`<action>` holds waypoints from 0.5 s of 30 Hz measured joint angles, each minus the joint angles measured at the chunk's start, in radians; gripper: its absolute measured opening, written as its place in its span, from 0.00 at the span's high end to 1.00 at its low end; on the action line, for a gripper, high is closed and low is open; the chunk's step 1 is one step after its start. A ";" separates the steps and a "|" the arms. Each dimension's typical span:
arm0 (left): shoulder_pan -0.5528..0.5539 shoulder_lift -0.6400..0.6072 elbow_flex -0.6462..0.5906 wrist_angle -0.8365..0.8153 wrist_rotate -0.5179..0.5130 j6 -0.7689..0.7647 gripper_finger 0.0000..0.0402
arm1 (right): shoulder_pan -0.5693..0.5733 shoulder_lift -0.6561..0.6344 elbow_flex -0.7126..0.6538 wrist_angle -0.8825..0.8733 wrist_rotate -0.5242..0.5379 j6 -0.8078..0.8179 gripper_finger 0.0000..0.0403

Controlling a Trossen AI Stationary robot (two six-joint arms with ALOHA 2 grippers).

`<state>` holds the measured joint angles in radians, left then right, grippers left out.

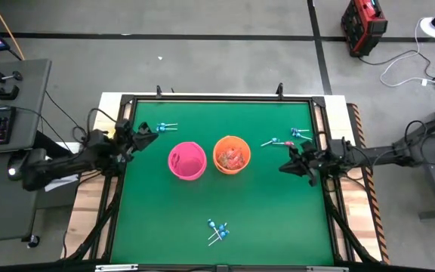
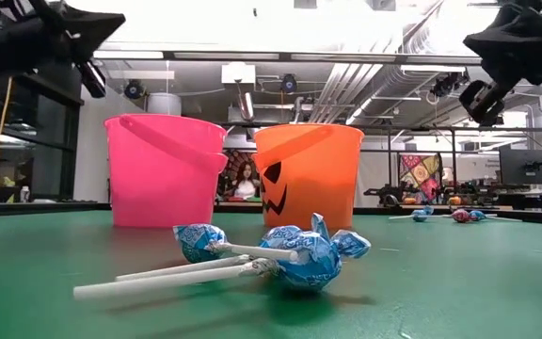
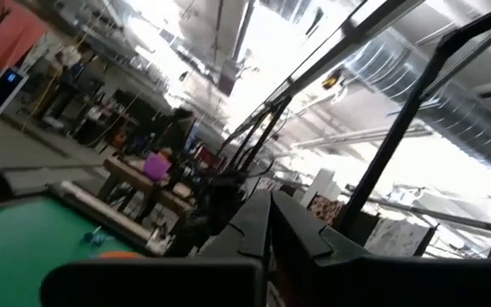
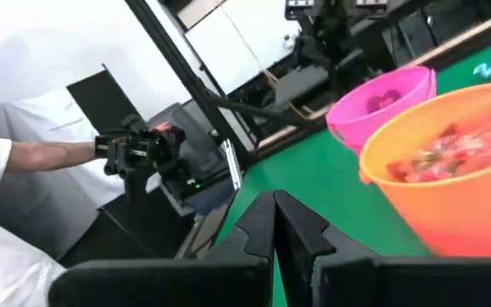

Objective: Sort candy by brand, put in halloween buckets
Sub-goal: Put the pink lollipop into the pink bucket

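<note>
Green surface (image 1: pixel 270 219) with two buckets in the middle.
The pink bucket (image 1: pixel 186 161) sits beside the orange bucket (image 1: pixel 231 154) holding red candy (image 1: pixel 232 157). Lollipops (image 1: pixel 217 230) lie near the front. The left hand (image 1: pixel 151 137) and right hand (image 1: pixel 287 165) are closed, empty.

No readable text or labels
</note>
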<state>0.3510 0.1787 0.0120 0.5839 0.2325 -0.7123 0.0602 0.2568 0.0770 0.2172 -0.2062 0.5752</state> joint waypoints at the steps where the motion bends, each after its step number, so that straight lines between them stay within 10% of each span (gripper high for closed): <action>1: 0.000 -0.015 0.000 0.001 0.000 -0.001 0.99 | -0.002 -0.014 -0.011 0.001 0.006 -0.009 1.00; 15: -0.001 -0.151 0.000 -0.136 0.000 0.000 0.99 | -0.034 -0.063 -0.067 -0.109 0.275 -0.212 1.00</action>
<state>0.3504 0.0275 0.0124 0.4483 0.2325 -0.7126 0.0261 0.1940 0.0097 0.1080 0.0690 0.3636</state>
